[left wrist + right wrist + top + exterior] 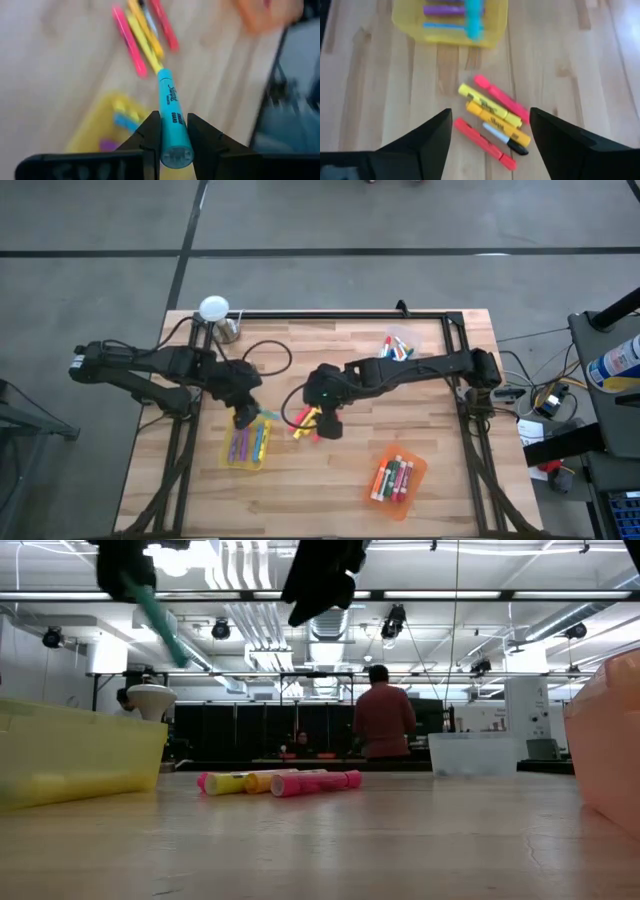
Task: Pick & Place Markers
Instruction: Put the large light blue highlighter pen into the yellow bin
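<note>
My left gripper (243, 413) hangs above the yellow bin (247, 446) and is shut on a teal marker (170, 117). The bin holds purple, blue and yellow markers (445, 10). To its right a loose cluster of pink, yellow, orange, red and white markers (495, 117) lies flat on the table. My right gripper (490, 135) hovers open above that cluster (305, 421) and touches nothing. In the low view the cluster (280, 782) lies mid-table, and the teal marker (160, 625) slants down from the left gripper. My left gripper pinches the teal marker between its two fingers (150, 135), near the marker's butt end (176, 150). The fingers lie across the marker. The marker is lifted clear and tilted, its free end (164, 75) slanting down toward the loose cluster.
An orange bin (397, 474) with several markers stands near the table's front right. A clear bin (398, 345) with markers sits toward the far edge. A white-topped stand (214, 310) is at the far left corner. A person (383, 720) stands in the room beyond.
</note>
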